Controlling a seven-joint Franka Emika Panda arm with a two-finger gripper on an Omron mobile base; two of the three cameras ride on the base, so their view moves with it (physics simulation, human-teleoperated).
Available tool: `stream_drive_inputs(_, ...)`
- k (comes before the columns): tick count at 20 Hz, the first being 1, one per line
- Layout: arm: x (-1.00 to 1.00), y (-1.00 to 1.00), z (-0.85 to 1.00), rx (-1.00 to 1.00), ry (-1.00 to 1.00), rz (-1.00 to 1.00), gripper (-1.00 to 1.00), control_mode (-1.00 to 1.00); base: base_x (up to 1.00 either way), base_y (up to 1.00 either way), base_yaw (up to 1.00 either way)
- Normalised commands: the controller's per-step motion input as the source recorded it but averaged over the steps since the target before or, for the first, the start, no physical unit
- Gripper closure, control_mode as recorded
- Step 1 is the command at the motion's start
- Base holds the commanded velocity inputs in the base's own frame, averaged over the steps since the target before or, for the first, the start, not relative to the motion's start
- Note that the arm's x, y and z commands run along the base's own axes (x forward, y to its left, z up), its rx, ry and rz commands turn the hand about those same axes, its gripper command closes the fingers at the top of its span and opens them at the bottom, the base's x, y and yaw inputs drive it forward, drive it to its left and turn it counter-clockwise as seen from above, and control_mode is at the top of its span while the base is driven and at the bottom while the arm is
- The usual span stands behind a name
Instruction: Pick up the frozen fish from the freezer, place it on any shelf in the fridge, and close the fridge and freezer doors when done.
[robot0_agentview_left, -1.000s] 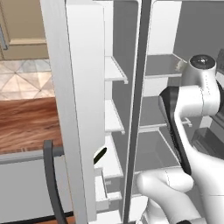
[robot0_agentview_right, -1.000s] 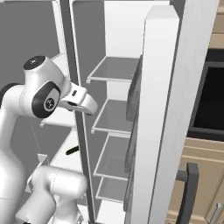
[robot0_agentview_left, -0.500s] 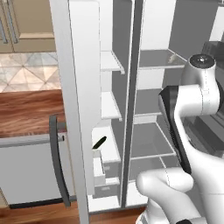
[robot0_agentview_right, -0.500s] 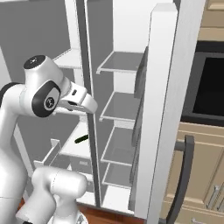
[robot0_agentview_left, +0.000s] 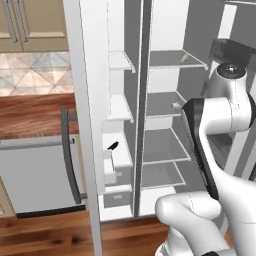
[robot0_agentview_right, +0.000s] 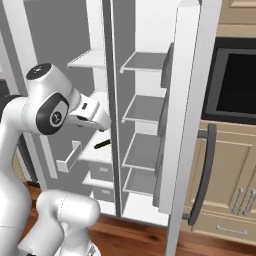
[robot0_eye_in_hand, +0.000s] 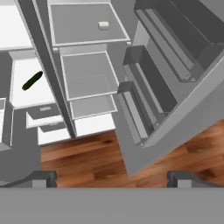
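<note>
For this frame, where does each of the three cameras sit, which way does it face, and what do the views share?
Left base view: behind the arm to its left, facing the open refrigerator; the white arm rises at lower right; the dark fish lies on a freezer shelf.
Right base view: behind the arm to its right, same refrigerator; the arm stands at left, the fridge door swung open.
Hand view: on the hand, looking down at the fridge shelves and wood floor; fingertips at bottom.
All three share the fish and shelves.

Flat, even rendered light, faint shadows, no glare, perhaps slightly soft focus.
</note>
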Motion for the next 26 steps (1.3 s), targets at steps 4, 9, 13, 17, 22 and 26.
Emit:
stream_drive_inputs(4, 0.00, 0.00, 0.00, 0.00, 0.00, 0.00, -1.00, 1.00, -0.46, 0.00, 0.00)
stream_drive_inputs(9, 0.00, 0.00, 0.00, 0.00, 0.00, 0.00, -1.00, 1.00, -0.38, 0.00, 0.00)
stream_drive_inputs(13, 0.00, 0.00, 0.00, 0.00, 0.00, 0.00, -1.00, 1.00, -0.25, 0.00, 0.00)
stream_drive_inputs(17, 0.00, 0.00, 0.00, 0.00, 0.00, 0.00, -1.00, 1.00, -0.29, 0.00, 0.00)
stream_drive_inputs(22, 0.00, 0.00, 0.00, 0.00, 0.00, 0.00, -1.00, 1.00, -0.34, 0.00, 0.00)
stream_drive_inputs(26, 0.00, 0.00, 0.00, 0.00, 0.00, 0.00, -1.00, 1.00, -0.35, 0.00, 0.00)
